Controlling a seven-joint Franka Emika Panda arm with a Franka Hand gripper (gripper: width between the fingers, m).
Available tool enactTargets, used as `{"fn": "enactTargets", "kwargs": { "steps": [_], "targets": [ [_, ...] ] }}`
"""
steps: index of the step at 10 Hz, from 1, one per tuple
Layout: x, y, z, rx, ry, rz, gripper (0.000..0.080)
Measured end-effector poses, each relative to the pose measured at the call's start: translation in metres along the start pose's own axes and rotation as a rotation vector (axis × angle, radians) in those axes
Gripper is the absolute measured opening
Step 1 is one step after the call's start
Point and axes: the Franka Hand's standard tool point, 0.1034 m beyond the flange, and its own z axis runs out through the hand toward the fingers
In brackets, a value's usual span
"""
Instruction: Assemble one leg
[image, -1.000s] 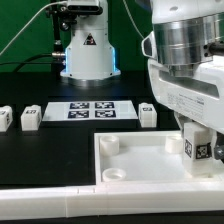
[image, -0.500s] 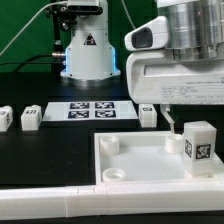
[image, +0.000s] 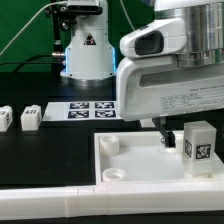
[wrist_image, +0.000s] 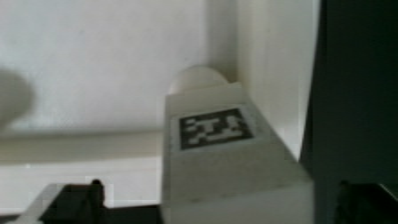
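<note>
first, exterior view. the leg (image: 200, 148) stands upright on the panel (image: 135, 160), at the near corner on the exterior view's right, with a tag facing the camera. the gripper (image: 172, 134) hangs just beside it, toward the exterior view's left and low over the panel; contact cannot be confirmed. risk: a sideways move at this height would likely knock the leg over or drag it off its corner. if the leg is not fully seated, a light brush may tilt it. pose: the arm comes in from above, wrist near vertical, fingers pointing down.

next, wrist view. the leg (wrist_image: 217, 135) runs between the two fingertips (wrist_image: 75, 200), with a clear gap on that side. the jaws stand apart and hold nothing. risk: closing off-centre would push the leg before clamping it.
</note>
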Motion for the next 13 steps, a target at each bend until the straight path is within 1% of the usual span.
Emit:
{"fn": "enactTargets", "kwargs": {
  "steps": [1,2,3,4,5,7,9,10,11,12,13],
  "targets": [
    [-0.0003,-0.0002,0.0003,0.001,0.000,0.013,0.0649],
    [-0.0004,0.0001,0.0004,0.001,-0.001,0.014,0.0524],
    [-0.0005,-0.0003,0.0005,0.003,-0.001,0.079,0.0524],
    [-0.0007,-0.0016,0.0008,0.008,-0.001,0.227,0.0388],
    [-0.0006,0.0001,0.0007,0.008,-0.001,0.358,0.0294],
    [-0.0008,0.0024,0.0007,0.008,-0.002,0.558,0.0294],
    [-0.0008,0.0037,0.0003,0.006,-0.002,0.699,0.0294],
    [-0.0016,0.0041,0.0004,-0.002,-0.012,0.875,0.0294],
    [-0.0030,0.0036,0.0010,-0.014,-0.025,1.079,0.0294],
    [-0.0044,0.0023,0.0028,-0.019,-0.040,1.294,0.0294],
    [-0.0055,0.0026,0.0034,-0.006,-0.051,1.478,0.0294]
  ]
}}
